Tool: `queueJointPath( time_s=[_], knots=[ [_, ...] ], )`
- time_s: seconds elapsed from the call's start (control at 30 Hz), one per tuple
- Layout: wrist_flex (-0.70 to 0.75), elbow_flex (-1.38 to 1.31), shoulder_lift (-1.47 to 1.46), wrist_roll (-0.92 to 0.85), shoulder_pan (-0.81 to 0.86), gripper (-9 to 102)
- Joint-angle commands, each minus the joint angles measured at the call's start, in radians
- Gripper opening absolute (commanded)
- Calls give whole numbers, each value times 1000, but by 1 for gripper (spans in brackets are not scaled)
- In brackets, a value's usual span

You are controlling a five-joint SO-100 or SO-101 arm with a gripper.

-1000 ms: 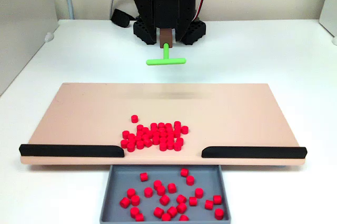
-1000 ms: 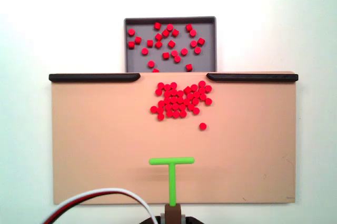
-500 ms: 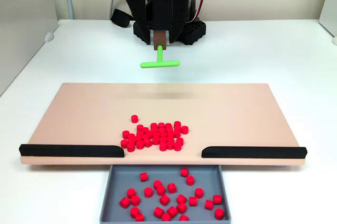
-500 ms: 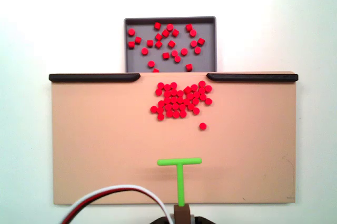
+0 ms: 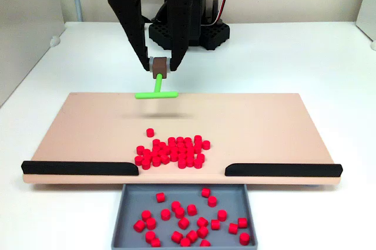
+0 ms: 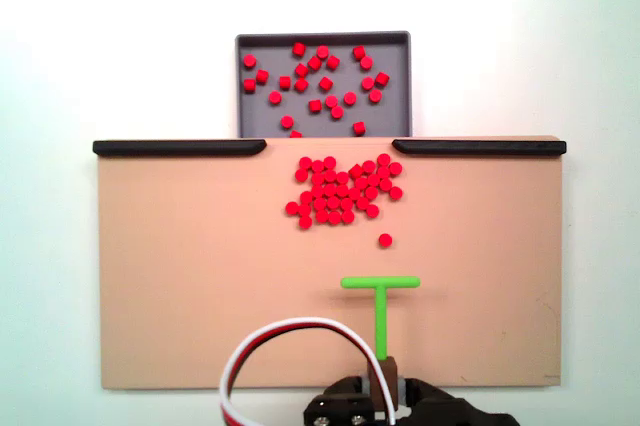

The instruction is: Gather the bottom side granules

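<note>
The white worktop point(image 5: 305, 56) is carrying everything, and on it a wide tan board point(image 5: 88, 127) is lying flat, with two black rails point(image 5: 79, 168) running along its near edge in the fixed view that faces me, leaving a gap in the middle. Just past that gap, a grey tray point(image 5: 120, 215) is sitting against the board's edge, holding loosely scattered red pieces point(image 5: 191, 220).

My black arm point(image 5: 155, 3) is rising from its base at the far side of the worktop and leaning forward over the far edge of the board, the wrist pointing steeply down. My white and red cable point(image 6: 290, 341) is looping out beside the wrist in the fixed view from above.

My claw point(image 5: 158, 65) is clenching the brown block at the end of the green T-shaped stick point(image 5: 157, 90). The stick is hanging with its crossbar lowermost and level, hovering just above the far part of the board, left of centre in the facing view, and casting a faint shadow on the tan surface beneath it.

The granules point(image 5: 171, 151) are lying as one dense red patch on the board, right by the gap between the rails, well apart from the crossbar. One stray red piece point(image 6: 385, 240) is sitting alone between the patch and the stick.
</note>
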Motion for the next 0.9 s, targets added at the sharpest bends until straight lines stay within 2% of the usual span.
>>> queueJointPath(
  time_s=[0.0, 0.27, 0.87],
  knots=[
    [-66, 32, 34, 6, 12, 0],
    [-172, 112, 29, -14, 40, 0],
    [-225, 147, -54, -14, 20, 0]
  ],
)
